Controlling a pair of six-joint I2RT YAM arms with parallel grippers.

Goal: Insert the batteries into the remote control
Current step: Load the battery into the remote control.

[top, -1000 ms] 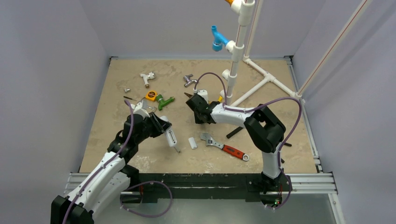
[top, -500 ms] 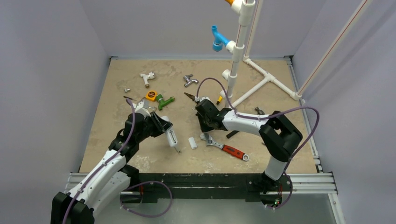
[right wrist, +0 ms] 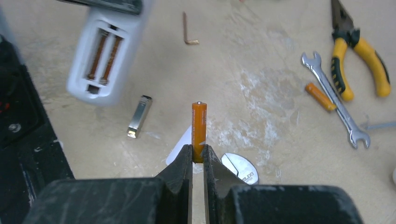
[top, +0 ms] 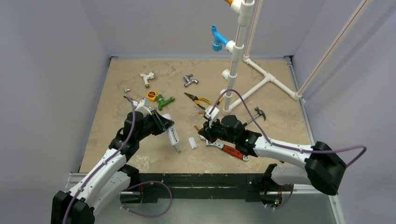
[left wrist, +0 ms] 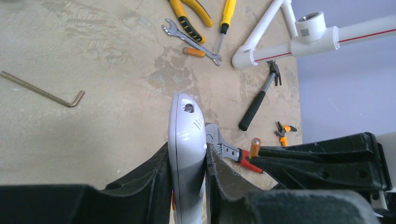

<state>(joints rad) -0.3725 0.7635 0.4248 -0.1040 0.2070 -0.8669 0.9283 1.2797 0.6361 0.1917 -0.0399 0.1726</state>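
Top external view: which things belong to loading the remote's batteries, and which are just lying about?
Job: remote control, compartment open; held battery; second battery, lying loose; loose white cover.
Lying about: pliers; spanner; hex key; hammer; adjustable wrench; metal cylinder; pipe frame.

No text is reading clearly: the adjustable wrench [right wrist: 240, 169] is showing stamped lettering on its head (too blurred to make out), and the white pipe fitting [left wrist: 314, 29] is carrying a tiny illegible label.
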